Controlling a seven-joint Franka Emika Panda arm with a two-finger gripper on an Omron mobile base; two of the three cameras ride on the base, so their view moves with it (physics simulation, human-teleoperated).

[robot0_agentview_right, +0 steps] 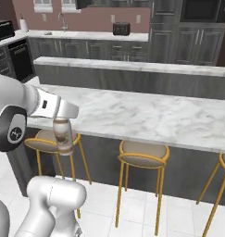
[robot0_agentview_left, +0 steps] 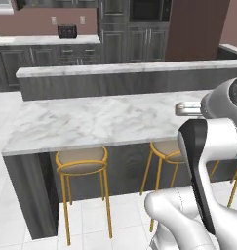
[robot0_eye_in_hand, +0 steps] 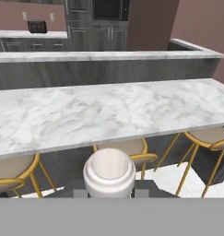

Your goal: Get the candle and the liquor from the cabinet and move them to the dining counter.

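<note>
My gripper (robot0_eye_in_hand: 109,191) is shut on the liquor (robot0_eye_in_hand: 109,173), a small cream-white bottle whose rounded top shows between the two dark fingertips. From the right base view the liquor (robot0_agentview_right: 63,136) hangs upright under the gripper (robot0_agentview_right: 63,121), just in front of the near edge of the dining counter (robot0_agentview_right: 146,115) and above a stool. The dining counter (robot0_agentview_left: 90,122) is a long marble island top with a raised back ledge (robot0_agentview_left: 115,68). The dining counter (robot0_eye_in_hand: 99,115) stretches across ahead of the hand. The candle and the cabinet are out of view.
Gold-legged round stools (robot0_agentview_left: 81,163) (robot0_agentview_right: 144,155) (robot0_eye_in_hand: 210,136) stand under the counter's near edge. Behind the island runs a back worktop with a black toaster (robot0_agentview_left: 67,31) and dark low cabinets (robot0_agentview_right: 95,48). A wall oven (robot0_agentview_left: 149,10) sits in tall dark units.
</note>
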